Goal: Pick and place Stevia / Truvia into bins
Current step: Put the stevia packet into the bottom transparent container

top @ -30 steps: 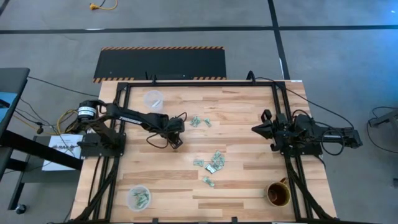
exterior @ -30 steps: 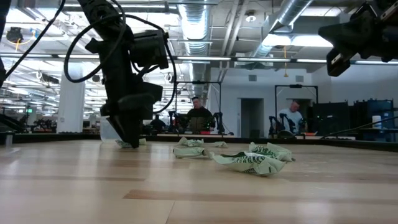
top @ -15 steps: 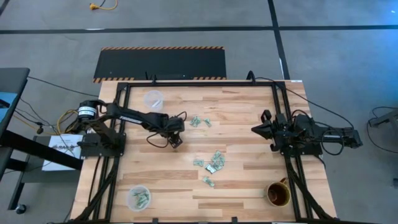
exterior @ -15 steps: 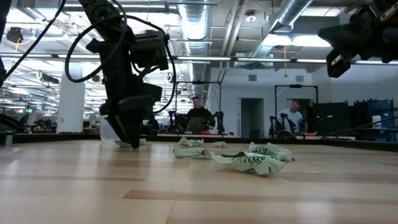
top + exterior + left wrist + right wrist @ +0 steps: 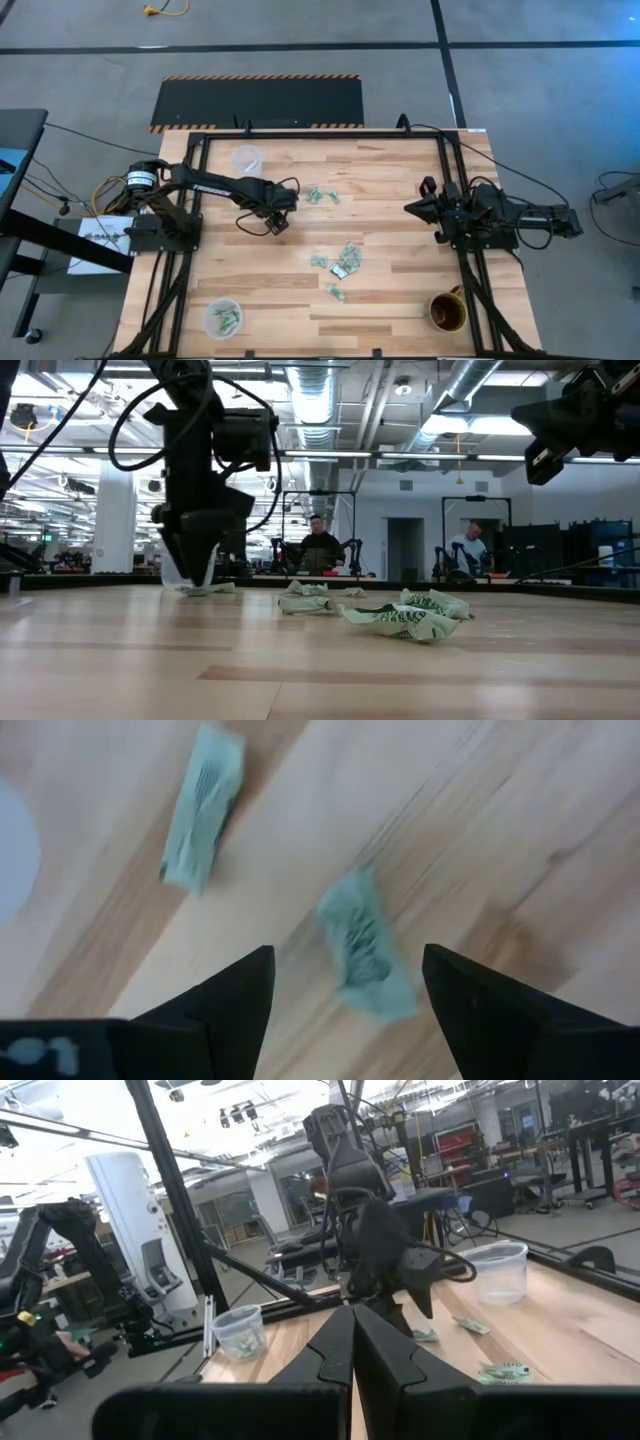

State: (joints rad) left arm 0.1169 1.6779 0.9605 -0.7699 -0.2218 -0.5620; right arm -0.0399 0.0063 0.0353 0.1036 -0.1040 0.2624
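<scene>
Pale green sweetener packets lie flat on the wooden table: two near the far middle [image 5: 313,195], a cluster at the centre [image 5: 345,260] and one nearer [image 5: 335,292]. My left gripper [image 5: 278,222] is open, pointing down just above the table. In the left wrist view one packet [image 5: 365,945] lies between its fingers untouched, and another [image 5: 203,805] lies beyond. One clear cup [image 5: 246,158] stands at the far left. The other cup [image 5: 223,318], at the near left, holds packets. My right gripper [image 5: 410,208] is shut, raised at the table's right side.
A brown mug [image 5: 447,312] stands at the near right corner. Black frame rails [image 5: 197,180] run along the table's left, right and far edges. Bare wood lies between the left gripper and the near cup. People sit at desks [image 5: 320,545] in the room beyond.
My left gripper has shifted slightly toward the table's far-left and turned about its wrist, staying low over the wood. The packets and the right arm have kept still.
</scene>
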